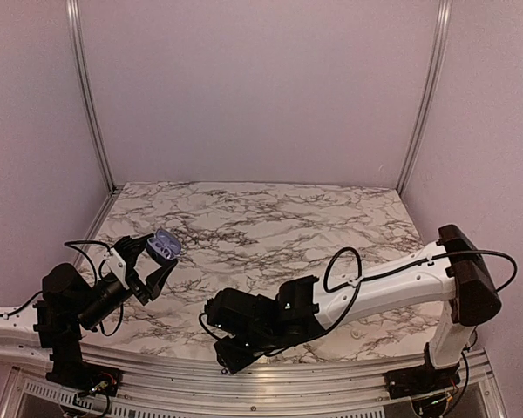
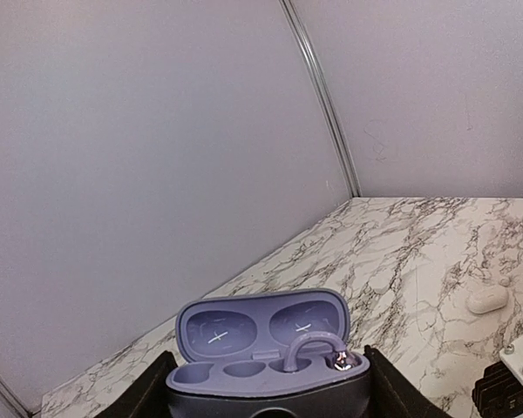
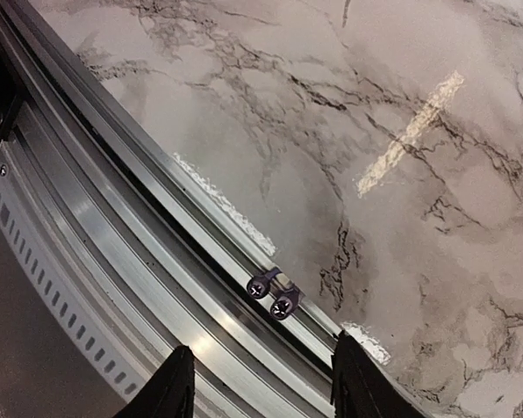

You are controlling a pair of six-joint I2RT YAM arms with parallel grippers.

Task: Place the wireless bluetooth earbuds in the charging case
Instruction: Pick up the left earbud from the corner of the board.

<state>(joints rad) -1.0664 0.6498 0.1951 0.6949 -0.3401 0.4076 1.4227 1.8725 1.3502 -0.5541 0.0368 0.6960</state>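
The charging case (image 2: 261, 348) is a lavender oval with its lid standing open, and my left gripper (image 2: 268, 402) is shut on its dark lower shell, one finger on each side. It is held above the table's left side (image 1: 164, 246). One earbud (image 2: 318, 348), lavender with a curved hook and a shiny tip, sits in the case's right well; the left wells are empty. A second earbud (image 3: 275, 294), small and purple with two dark round ends, lies on the metal rail at the table's near edge. My right gripper (image 3: 261, 387) hovers open just short of it, holding nothing.
A small white oval object (image 2: 488, 299) lies on the marble table (image 1: 270, 218) to the right of the case. The aluminium rail (image 3: 139, 261) runs along the table's near edge under my right gripper (image 1: 229, 353). Grey walls enclose the back and sides.
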